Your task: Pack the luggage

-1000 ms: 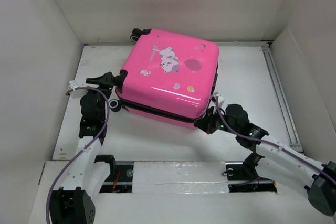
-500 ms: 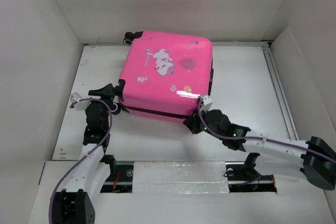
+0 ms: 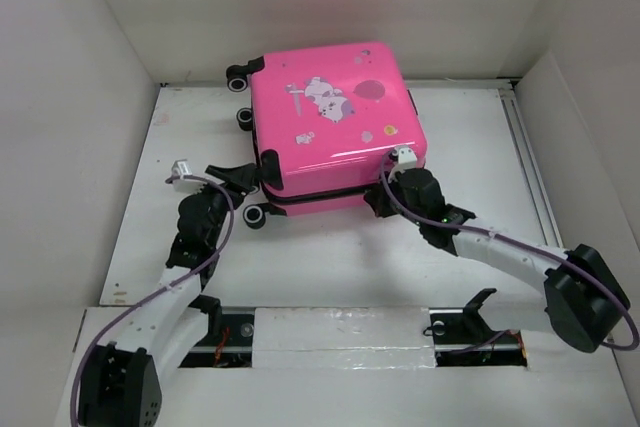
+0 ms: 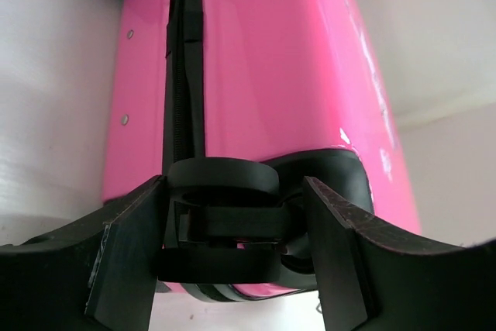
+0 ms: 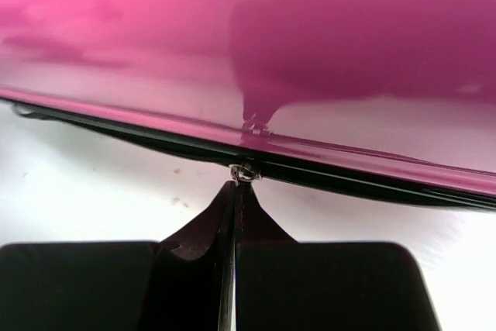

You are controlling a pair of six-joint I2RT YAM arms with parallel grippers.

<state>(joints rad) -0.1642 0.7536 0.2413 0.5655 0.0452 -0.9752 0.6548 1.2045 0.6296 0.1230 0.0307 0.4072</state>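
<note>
Two arms at the luggage, one at each near corner.

Top view: luggage (image 3: 335,127) lies flat and closed on the white table (image 3: 470,147), printed shell up, toward the far wall. Its black wheels are on its left side. Left gripper (image 3: 248,179) sits at the luggage's near-left corner, by the nearest wheel (image 3: 255,215). Right gripper (image 3: 383,199) sits against the near-right corner, low on the near edge.

Left wrist view: pink shell fills the frame, and the black zip seam (image 4: 182,75) runs away from the camera along its side. The two fingers (image 4: 128,261) stand wide apart. The corner wheel and its black housing fill the gap from one finger to the other, so the jaws hold the wheel.

Right wrist view: fingers (image 5: 198,269) are pressed together with no gap between them. Their shared tip meets the small metal zipper pull (image 5: 245,171) on the black seam under the glossy pink shell. The jaws look pinched on the pull, though the tab between the pads is too small to make out. White table shows below the seam.
</note>
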